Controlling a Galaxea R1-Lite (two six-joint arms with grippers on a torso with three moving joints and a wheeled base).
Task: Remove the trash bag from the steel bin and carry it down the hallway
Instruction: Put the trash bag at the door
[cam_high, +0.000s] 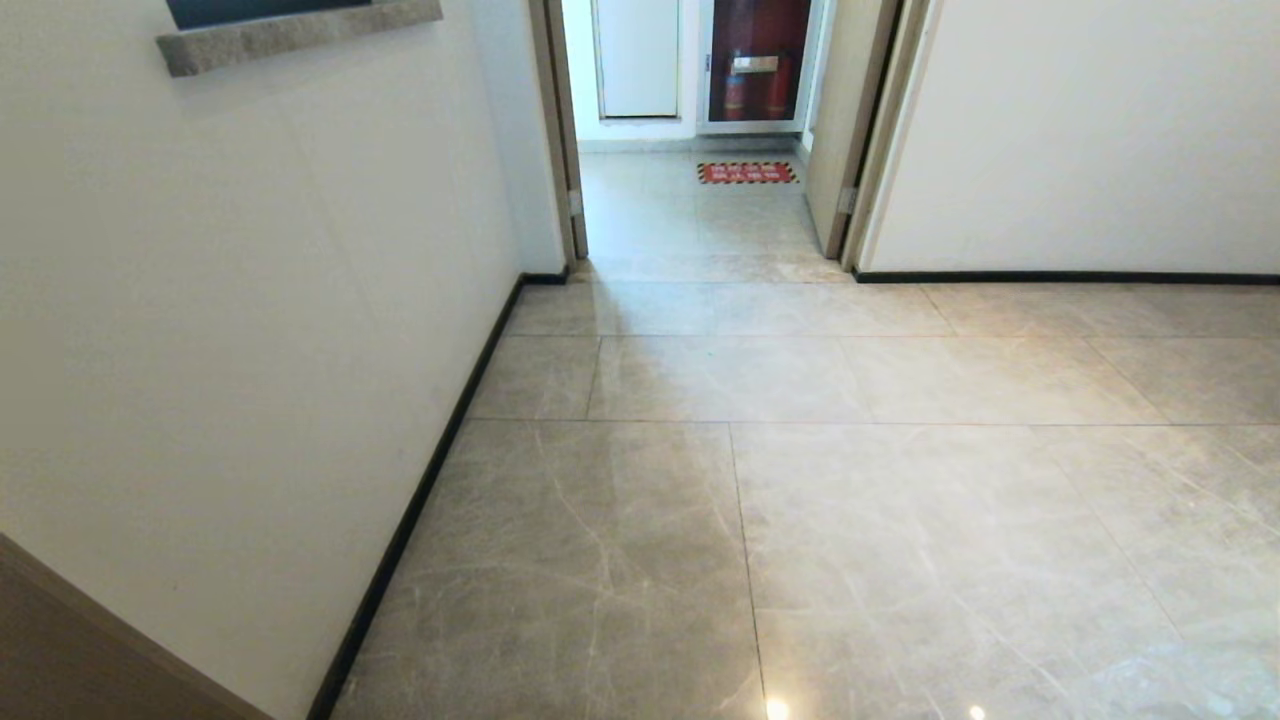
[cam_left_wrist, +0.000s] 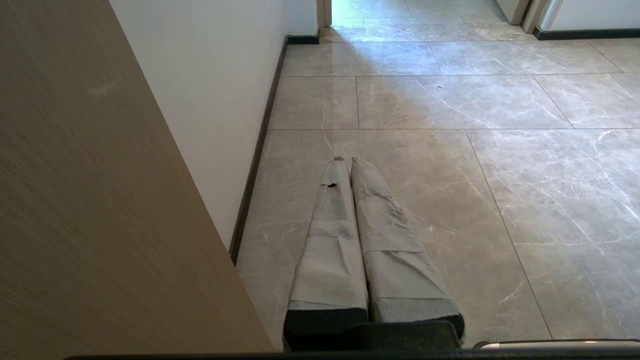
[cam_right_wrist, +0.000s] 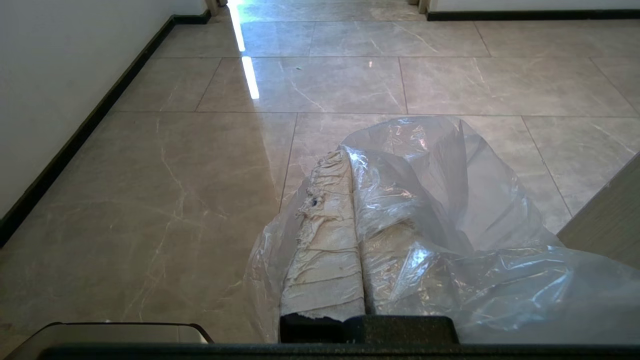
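- Your right hand (cam_right_wrist: 345, 165) is clamped fully shut, its two wrapped fingers pressed together with the trash bag (cam_right_wrist: 450, 210) caught between them; the film drapes over the outer finger and billows off to that side.
- The bag's weight hangs below the hand, out of sight. You see only crinkled clear plastic, no contents.
- The steel bin appears in no view, so judge the lifting-out as done and the carrying as what is left.
- The relation that matters: the bag rides on your right side, and the hallway floor (cam_high: 850, 480) runs straight ahead to the open doorway (cam_high: 700, 150), slightly right of centre in the head view.
- The wall (cam_high: 250, 300) runs close along your left, with a wooden panel edge (cam_left_wrist: 100, 225) beside the left arm.
- Your left hand (cam_left_wrist: 350, 162) is closed on nothing, fingers together, pointing forward and low over the tiles.
- Both arms sit level and forward; neither shows in the head view.
- Likely risk: the loose film slipping from the pinch as you drive.
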